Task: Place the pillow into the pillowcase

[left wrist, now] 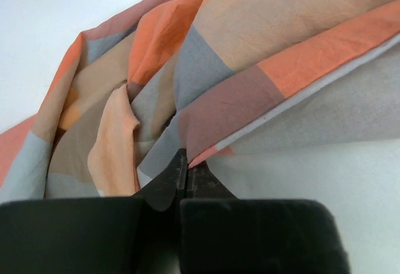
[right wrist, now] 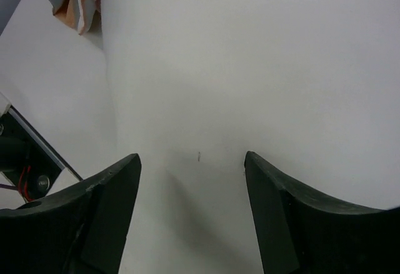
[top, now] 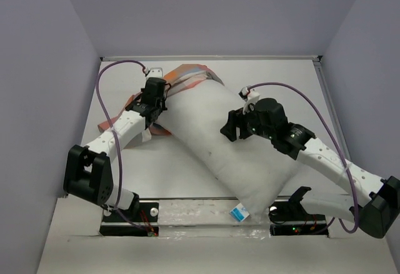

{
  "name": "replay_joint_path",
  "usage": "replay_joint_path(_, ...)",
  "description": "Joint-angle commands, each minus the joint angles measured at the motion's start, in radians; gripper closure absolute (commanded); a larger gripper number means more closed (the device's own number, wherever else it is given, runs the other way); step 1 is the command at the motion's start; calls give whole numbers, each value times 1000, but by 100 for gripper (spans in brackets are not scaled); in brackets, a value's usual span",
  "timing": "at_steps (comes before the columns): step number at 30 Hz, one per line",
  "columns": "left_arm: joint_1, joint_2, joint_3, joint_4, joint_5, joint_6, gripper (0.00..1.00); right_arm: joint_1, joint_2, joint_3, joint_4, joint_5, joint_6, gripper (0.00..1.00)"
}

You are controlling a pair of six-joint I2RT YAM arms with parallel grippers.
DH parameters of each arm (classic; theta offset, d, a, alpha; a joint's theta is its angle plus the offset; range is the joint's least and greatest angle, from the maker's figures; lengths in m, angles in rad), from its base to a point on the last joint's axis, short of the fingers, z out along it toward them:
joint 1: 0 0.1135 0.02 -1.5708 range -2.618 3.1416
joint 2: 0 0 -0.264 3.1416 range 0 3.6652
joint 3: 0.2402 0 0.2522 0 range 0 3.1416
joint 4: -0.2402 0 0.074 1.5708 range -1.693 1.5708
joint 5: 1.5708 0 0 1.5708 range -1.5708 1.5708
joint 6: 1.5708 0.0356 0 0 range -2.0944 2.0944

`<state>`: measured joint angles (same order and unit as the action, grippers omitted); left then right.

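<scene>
**Inspector:** Top external view first. Where does the pillow [top: 231, 142] lie?

**Assistant:** Slantwise on the table [top: 159, 164], with its tag [top: 239, 212] at the near edge. Its far end meets the bunched pillowcase [top: 187, 75] at the far left. Whether that end is inside, I cannot tell.

**Inspector:** State of the left jaws?

**Assistant:** Closed. The left wrist view shows the tips meeting on a hem fold of the pillowcase [left wrist: 250, 36], with the cloth pinched between them.

**Inspector:** And the right jaws?

**Assistant:** Spread wide, holding nothing. They stand at the pillow's right flank. In the right wrist view, the pillow [right wrist: 250, 67] fills the view ahead.
</scene>
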<state>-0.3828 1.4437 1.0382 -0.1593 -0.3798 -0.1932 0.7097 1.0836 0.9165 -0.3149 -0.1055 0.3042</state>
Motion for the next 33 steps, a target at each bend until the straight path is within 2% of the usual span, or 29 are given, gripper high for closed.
replay_joint_path(1, 7, -115, 16, 35, 82, -14, 100, 45, 41, 123, -3, -34, -48, 22)
replay_joint_path(3, 9, -198, 16, 38, 206, -34, 100, 92, 97, 184, -13, -14, -74, 16)
replay_joint_path(10, -10, -374, -4, 24, 654, -150, 100, 128, 350, 344, 8, 53, -108, 11)
replay_joint_path(13, -37, -405, -46, 73, 772, -213, 100, 128, 424, 374, 33, 115, -96, 8)
replay_joint_path(17, -94, -425, -78, 121, 797, -255, 100, 128, 502, 374, 82, 196, -65, 8)
replay_joint_path(19, -113, -422, -90, 150, 821, -271, 100, 128, 550, 361, 94, 193, -45, 17)
replay_joint_path(20, -119, -414, -95, 152, 823, -278, 100, 128, 564, 354, 126, 187, -37, 28)
replay_joint_path(21, -126, -407, -99, 170, 825, -282, 100, 128, 578, 346, 141, 162, -33, 50)
replay_joint_path(22, -145, -401, -101, 187, 823, -282, 100, 128, 593, 349, 149, 149, -19, 66)
replay_joint_path(23, -157, -395, -102, 191, 819, -282, 100, 128, 599, 348, 164, 141, -7, 85)
replay_joint_path(24, -169, -385, -109, 196, 797, -282, 100, 128, 582, 337, 228, 142, 7, 100)
replay_joint_path(26, -192, -382, -118, 198, 768, -279, 100, 128, 521, 279, 296, 161, 56, 100)
replay_joint_path(29, -194, -410, -161, 199, 731, -276, 100, 108, 340, 203, 405, 288, 99, 100)
replay_joint_path(30, -194, -416, -184, 198, 717, -275, 100, 108, 235, 184, 421, 359, 99, 100)
replay_joint_path(33, -194, -404, -195, 202, 708, -273, 100, 108, 74, 128, 445, 473, 76, 100)
